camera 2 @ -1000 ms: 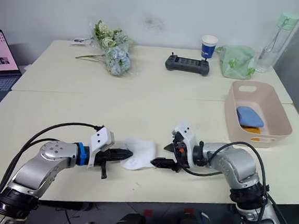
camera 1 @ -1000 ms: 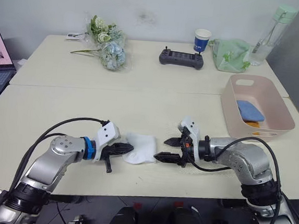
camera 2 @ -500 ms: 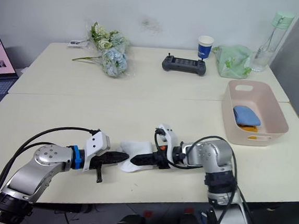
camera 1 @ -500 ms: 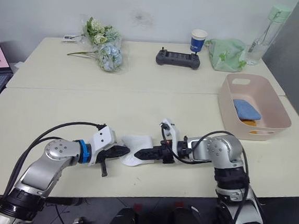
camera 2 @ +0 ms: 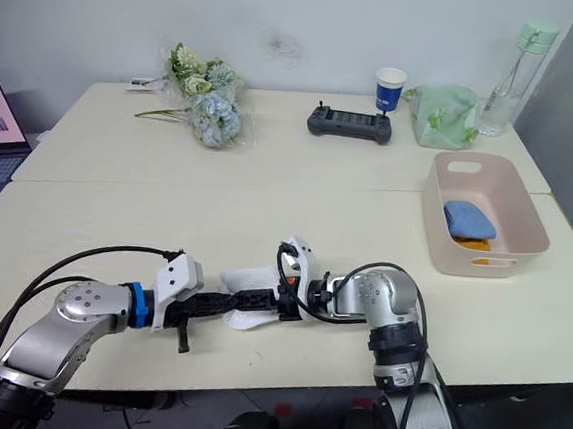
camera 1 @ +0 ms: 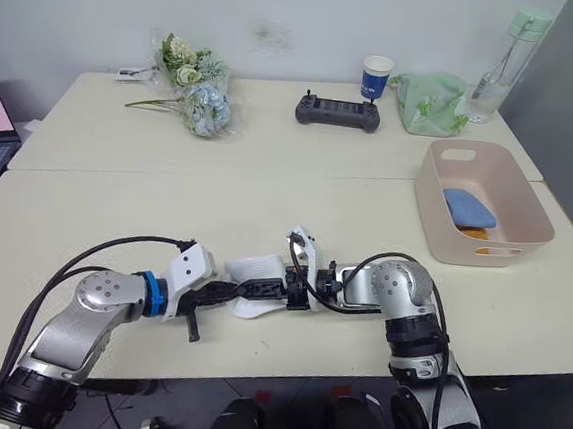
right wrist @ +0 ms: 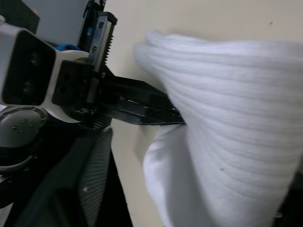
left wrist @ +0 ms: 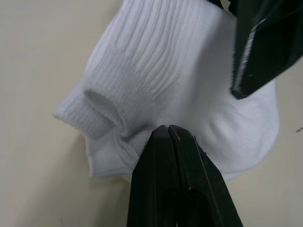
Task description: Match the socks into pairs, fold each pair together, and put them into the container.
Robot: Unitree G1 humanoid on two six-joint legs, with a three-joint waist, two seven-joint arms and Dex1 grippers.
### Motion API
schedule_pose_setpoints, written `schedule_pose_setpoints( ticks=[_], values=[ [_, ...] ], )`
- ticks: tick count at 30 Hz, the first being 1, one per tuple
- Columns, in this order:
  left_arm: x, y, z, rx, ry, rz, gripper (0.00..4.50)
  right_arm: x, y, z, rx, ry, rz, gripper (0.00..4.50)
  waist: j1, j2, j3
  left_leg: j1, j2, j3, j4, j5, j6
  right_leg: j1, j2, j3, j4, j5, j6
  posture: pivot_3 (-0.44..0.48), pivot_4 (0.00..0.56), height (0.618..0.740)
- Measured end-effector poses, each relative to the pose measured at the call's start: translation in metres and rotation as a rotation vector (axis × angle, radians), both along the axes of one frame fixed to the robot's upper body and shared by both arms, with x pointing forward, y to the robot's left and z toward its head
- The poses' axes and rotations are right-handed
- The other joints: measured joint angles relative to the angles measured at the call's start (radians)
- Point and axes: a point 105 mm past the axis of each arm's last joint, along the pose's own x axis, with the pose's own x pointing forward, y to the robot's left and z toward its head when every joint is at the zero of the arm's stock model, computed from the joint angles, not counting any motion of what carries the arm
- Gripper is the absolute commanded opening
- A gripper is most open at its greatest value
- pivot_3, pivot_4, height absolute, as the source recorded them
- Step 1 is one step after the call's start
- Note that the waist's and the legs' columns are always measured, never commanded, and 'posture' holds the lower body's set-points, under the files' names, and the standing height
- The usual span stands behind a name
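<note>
Left wrist view: left gripper (left wrist: 166, 128) shut, its tips touching white socks (left wrist: 180, 71); right gripper (camera 1: 250, 291) jaw state unclear.

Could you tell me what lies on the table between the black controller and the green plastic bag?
A blue paper cup stands between the controller and the bag, in both eye views.

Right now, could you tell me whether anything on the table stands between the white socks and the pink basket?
Nothing visible does: the table is bare between the white socks and the pink basket.
</note>
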Motion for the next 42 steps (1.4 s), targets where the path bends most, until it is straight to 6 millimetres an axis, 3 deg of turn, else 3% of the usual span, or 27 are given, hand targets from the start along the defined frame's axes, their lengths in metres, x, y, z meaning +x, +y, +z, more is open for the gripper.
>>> schedule_pose_setpoints(
  ticks=[8, 11, 14, 16, 20, 25, 29, 34, 38, 42],
  values=[
    [0.002, 0.004, 0.002, 0.001, 0.010, -0.006, 0.00, 0.004, -0.003, 0.001, -0.010, -0.062, -0.002, 0.03, 0.000, 0.000, 0.000, 0.000, 0.000, 0.000, 0.000, 0.000, 0.000, -0.001, 0.000, 0.000, 0.001, 0.000, 0.000, 0.000, 0.150, 0.740],
    [0.002, 0.005, 0.004, -0.026, 0.032, 0.001, 0.00, 0.004, -0.008, 0.002, -0.008, -0.080, -0.007, 0.01, 0.001, 0.000, 0.000, -0.001, 0.000, 0.000, 0.000, 0.000, 0.000, -0.001, 0.000, 0.000, 0.001, 0.000, 0.000, 0.000, 0.150, 0.740],
    [0.001, 0.010, 0.015, -0.087, 0.086, 0.027, 0.93, 0.011, -0.023, 0.006, -0.030, -0.134, -0.046, 0.00, 0.007, -0.001, 0.000, -0.003, -0.001, 0.000, 0.001, 0.000, 0.000, -0.002, 0.000, -0.001, 0.001, 0.000, 0.000, 0.000, 0.150, 0.740],
    [0.005, 0.009, 0.041, -0.147, 0.083, 0.028, 1.53, 0.022, -0.039, 0.018, -0.036, -0.208, -0.105, 0.00, 0.012, -0.001, 0.001, -0.006, -0.001, -0.001, 0.001, 0.000, -0.001, -0.003, 0.000, -0.002, 0.001, 0.000, 0.000, 0.000, 0.150, 0.740],
    [0.014, -0.008, 0.108, -0.239, -0.049, -0.032, 2.75, 0.044, -0.075, 0.064, -0.033, -0.460, -0.216, 0.00, 0.012, -0.001, 0.001, -0.006, -0.002, 0.000, 0.001, 0.001, -0.001, -0.002, 0.001, -0.002, 0.000, 0.000, 0.000, 0.000, 0.150, 0.740],
    [0.030, -0.043, 0.153, -0.321, -0.185, -0.102, 4.35, 0.071, -0.140, 0.123, -0.148, -0.800, -0.390, 0.00, 0.012, -0.002, 0.001, -0.006, -0.001, 0.002, 0.002, 0.001, -0.001, -0.001, 0.002, -0.002, -0.001, 0.000, 0.000, 0.000, 0.150, 0.740],
    [0.042, -0.082, 0.178, -0.392, -0.261, -0.171, 4.43, 0.082, -0.188, 0.178, -0.330, -1.120, -0.509, 0.00, 0.010, -0.002, 0.002, -0.006, -0.001, 0.005, 0.002, 0.001, -0.001, -0.001, 0.002, -0.001, -0.002, 0.000, 0.000, 0.000, 0.150, 0.740],
    [0.050, -0.129, 0.197, -0.413, -0.347, -0.276, 4.43, 0.096, -0.262, 0.215, -0.820, -1.455, -0.637, 0.00, 0.011, -0.004, 0.003, -0.007, -0.001, 0.015, 0.002, 0.001, -0.001, -0.001, 0.001, 0.001, -0.003, 0.000, 0.000, 0.000, 0.150, 0.740],
    [0.057, -0.147, 0.189, -0.407, -0.345, -0.306, 4.43, 0.106, -0.289, 0.205, -1.090, -1.573, -0.513, 0.00, 0.002, -0.005, 0.003, -0.004, 0.000, 0.022, 0.001, 0.001, -0.001, -0.001, 0.002, 0.006, -0.003, 0.000, 0.000, 0.000, 0.150, 0.740],
    [0.052, -0.175, 0.177, -0.411, -0.331, -0.365, 4.43, 0.125, -0.299, 0.149, -1.290, -1.529, -0.267, 0.00, 0.002, -0.006, 0.004, -0.004, 0.001, 0.028, 0.002, 0.000, -0.001, -0.003, 0.002, 0.013, -0.002, 0.000, 0.001, 0.000, 0.150, 0.740]
  ],
)
